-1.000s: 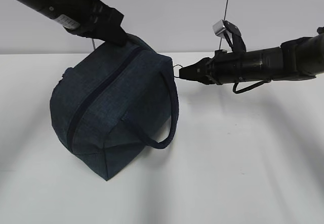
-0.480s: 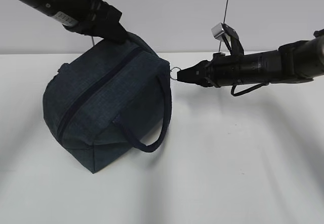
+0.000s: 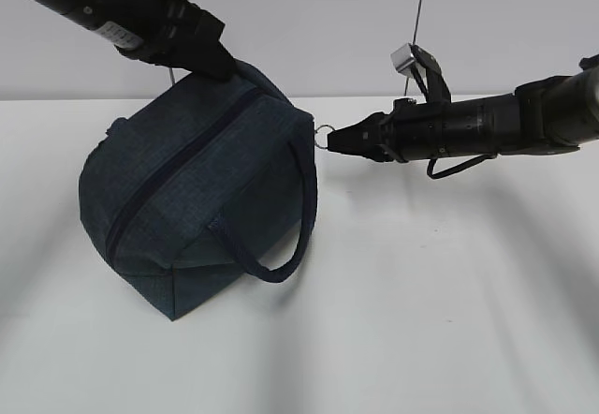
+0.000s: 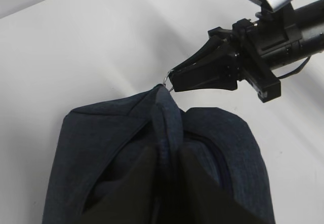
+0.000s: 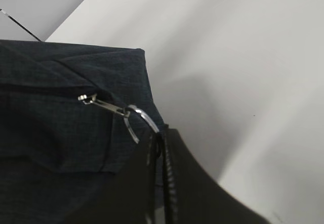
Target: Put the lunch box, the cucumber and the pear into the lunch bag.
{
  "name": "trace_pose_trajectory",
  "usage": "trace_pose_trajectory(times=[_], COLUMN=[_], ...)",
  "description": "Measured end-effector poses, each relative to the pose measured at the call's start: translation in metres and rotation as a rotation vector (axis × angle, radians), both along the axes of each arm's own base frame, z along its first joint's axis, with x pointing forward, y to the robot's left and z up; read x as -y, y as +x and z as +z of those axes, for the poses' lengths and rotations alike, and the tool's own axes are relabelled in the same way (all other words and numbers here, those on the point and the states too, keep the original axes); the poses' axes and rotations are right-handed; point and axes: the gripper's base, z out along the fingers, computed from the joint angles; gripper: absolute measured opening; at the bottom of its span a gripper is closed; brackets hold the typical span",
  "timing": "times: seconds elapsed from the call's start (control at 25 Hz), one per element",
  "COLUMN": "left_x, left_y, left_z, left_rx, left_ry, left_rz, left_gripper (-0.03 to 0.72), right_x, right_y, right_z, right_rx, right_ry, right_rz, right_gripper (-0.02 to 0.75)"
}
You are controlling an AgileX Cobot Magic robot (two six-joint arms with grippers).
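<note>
Navy fabric lunch bag [image 3: 192, 203] w/ loop handle sits left-centre on white table [image 3: 449, 320], tipped, zip shut. Metal ring pull [image 3: 322, 135] is at bag's upper right corner; zip line runs from there down-left toward near-left end. Right gripper [image 3: 335, 139] pinched shut on the ring, arm lying to the right. Left gripper [image 3: 217, 66] clamps narrow on bag's top far fabric. Likely next: right gripper opens and lets go of the ring, left still holding the bag. No lunch box, cucumber, pear in view.
</note>
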Motion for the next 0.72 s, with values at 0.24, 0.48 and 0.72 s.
trace_pose_trajectory(times=[0.24,0.48,0.72], left_x=[0.000,-0.003,-0.005], left_y=[0.000,-0.002,-0.003], left_z=[0.000,0.004,0.007], left_rx=[-0.002,-0.003,0.005], left_ry=[0.001,-0.004,-0.007], left_rz=[-0.002,0.000,0.004], left_gripper=[0.032,0.032,0.032], right_x=[0.000,0.016,0.026], right_y=[0.000,0.006,0.008], right_z=[0.000,-0.018,-0.025], right_rx=[-0.001,-0.041,-0.060], right_ry=[0.001,-0.101,-0.137], right_rz=[-0.001,-0.098,-0.151], right_gripper=[0.006,0.069,0.203])
